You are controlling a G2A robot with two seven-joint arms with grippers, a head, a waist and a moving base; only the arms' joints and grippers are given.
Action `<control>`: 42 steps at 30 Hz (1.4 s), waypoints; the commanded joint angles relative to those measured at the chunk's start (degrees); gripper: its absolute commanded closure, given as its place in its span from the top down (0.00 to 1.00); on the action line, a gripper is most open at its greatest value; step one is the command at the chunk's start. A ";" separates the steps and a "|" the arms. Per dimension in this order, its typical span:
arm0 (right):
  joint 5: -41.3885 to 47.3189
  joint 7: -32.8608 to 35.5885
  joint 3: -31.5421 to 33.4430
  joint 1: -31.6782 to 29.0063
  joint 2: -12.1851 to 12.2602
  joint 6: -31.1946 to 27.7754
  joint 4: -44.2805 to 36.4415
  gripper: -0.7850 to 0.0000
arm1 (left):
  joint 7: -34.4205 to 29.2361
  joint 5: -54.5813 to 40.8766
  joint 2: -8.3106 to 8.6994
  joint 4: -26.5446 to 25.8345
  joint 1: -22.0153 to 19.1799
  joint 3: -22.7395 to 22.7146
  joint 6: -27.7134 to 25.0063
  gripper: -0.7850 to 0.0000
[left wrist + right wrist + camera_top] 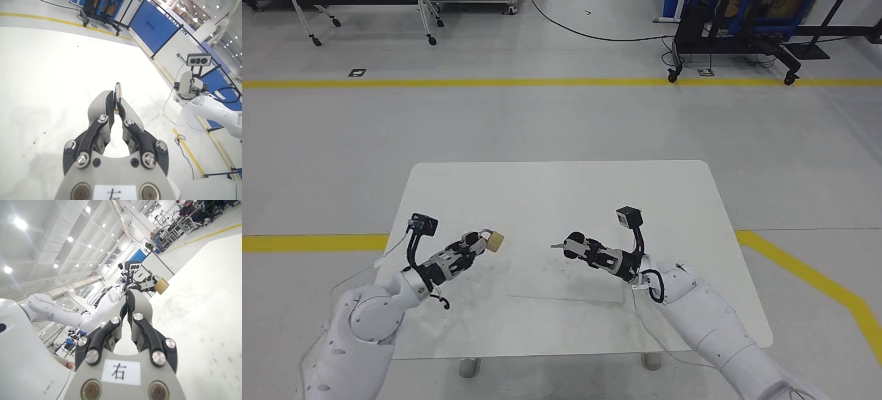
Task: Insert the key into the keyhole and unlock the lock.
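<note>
At the left, the left gripper point(480, 243) is clamped on the steel shackle point(117, 90) of a brass padlock point(495, 240). This holds it clear above the table point(642, 190) with the body sticking out toward the right. Gripping by the shackle leaves the brass body free, which looks meant to offer its end to the other arm. Whether that end squarely faces the key cannot be told. A short open gap lies between the padlock and the key point(556, 244), a slim piece pointing left out of the right gripper point(570, 245). That gripper's fingers are pressed tight together on the key. Both are held at about the same nearness and aimed at each other. The two arms seem lined up for the key to go in, with insertion not yet begun. The table is plain white with rounded corners and some faint scuffs and specks near its middle, and nothing else lies on it. Around it is a pale workshop floor point(802, 150) marked with a yellow line point(542, 82). A black wheeled cart point(732, 40) stands at the far right, and blue panels point(157, 32) stand beyond the table's right side.
</note>
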 commanded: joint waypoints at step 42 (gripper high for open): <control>0.00 0.00 0.00 0.00 0.00 0.00 0.00 0.00 | 8.80 41.89 -0.34 -0.44 -0.77 9.46 11.86 0.09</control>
